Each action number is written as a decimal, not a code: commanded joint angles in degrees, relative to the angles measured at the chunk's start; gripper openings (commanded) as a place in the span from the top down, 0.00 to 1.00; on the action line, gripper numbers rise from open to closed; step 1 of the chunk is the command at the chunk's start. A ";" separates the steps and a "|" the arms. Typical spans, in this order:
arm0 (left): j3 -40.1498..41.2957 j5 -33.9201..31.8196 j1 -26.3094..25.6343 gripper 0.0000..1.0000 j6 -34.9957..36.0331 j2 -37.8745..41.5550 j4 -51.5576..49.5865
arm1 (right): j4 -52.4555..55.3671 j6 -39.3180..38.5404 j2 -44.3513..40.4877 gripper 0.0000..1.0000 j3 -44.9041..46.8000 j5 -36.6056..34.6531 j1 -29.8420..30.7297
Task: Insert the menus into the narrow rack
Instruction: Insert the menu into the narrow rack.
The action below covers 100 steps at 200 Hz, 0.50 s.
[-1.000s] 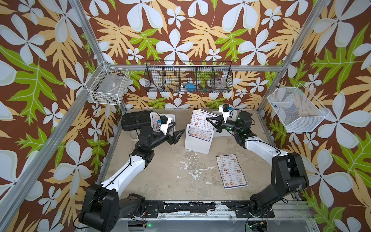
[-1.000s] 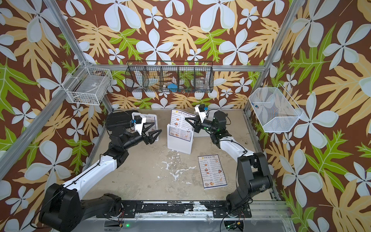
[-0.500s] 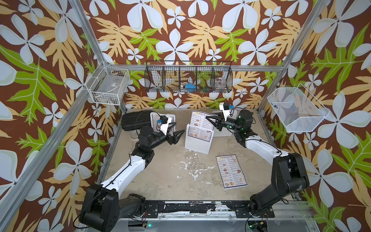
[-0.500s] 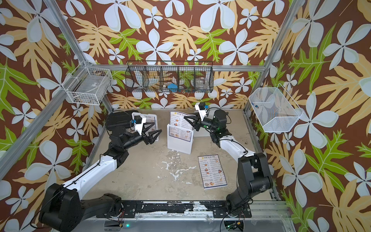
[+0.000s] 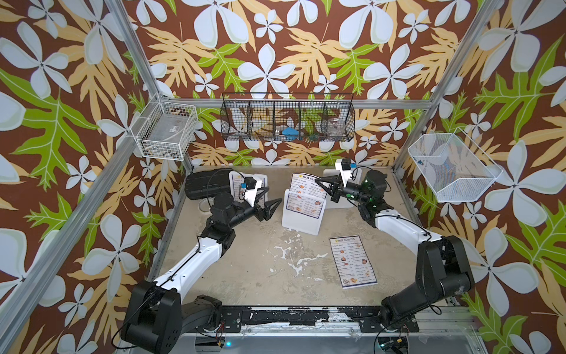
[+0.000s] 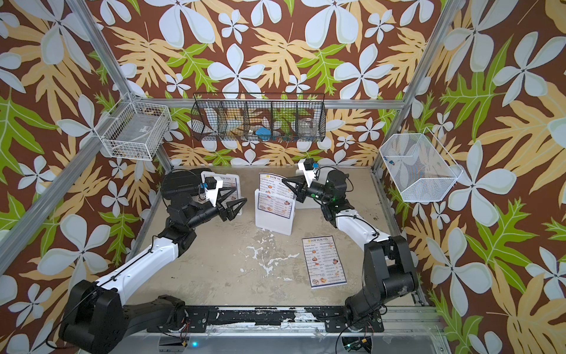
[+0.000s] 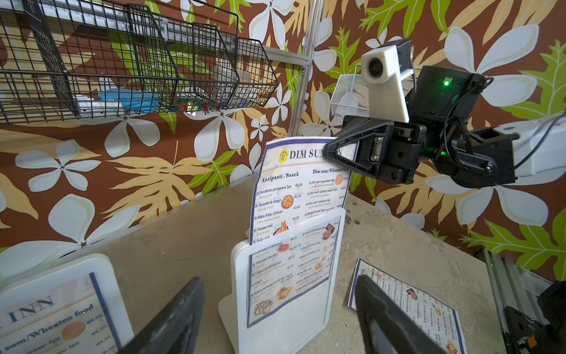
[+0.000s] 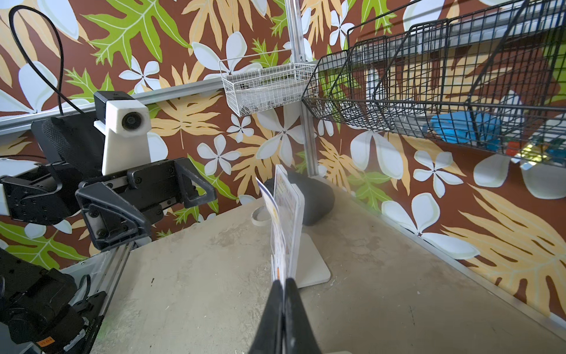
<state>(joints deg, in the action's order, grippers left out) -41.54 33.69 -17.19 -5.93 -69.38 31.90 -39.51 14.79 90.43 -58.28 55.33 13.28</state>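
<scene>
Right fingers [image 7: 364,130] clamped on top corner of menu [image 7: 284,196] standing in rack [image 7: 240,275]; left fingers [image 5: 271,207] apart beside it. We fear: retreat before release drags sheet out, tips unbraced rack. Second menu [image 5: 352,260] flat on bench [image 5: 260,269].

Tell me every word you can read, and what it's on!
"DIM SUM": middle menu in the middle rack; the right pincer covers the rest.
"Antipasti /Snack": middle menu.
"Nuvole di drago": middle menu.
"Wheaten food": side menu in the side rack.
"DIM SUM INN": flat menu on the table.
Other print: mostly too small or blurred.
</scene>
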 commanded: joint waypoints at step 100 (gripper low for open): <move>0.58 0.76 0.05 0.21 0.48 1.01 1.83 | -2.58 0.95 0.28 0.79 -0.39 0.51 0.78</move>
<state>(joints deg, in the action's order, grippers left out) -41.17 33.91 -17.19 -5.91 -68.62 31.94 -41.32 15.07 90.65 -57.30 55.53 13.93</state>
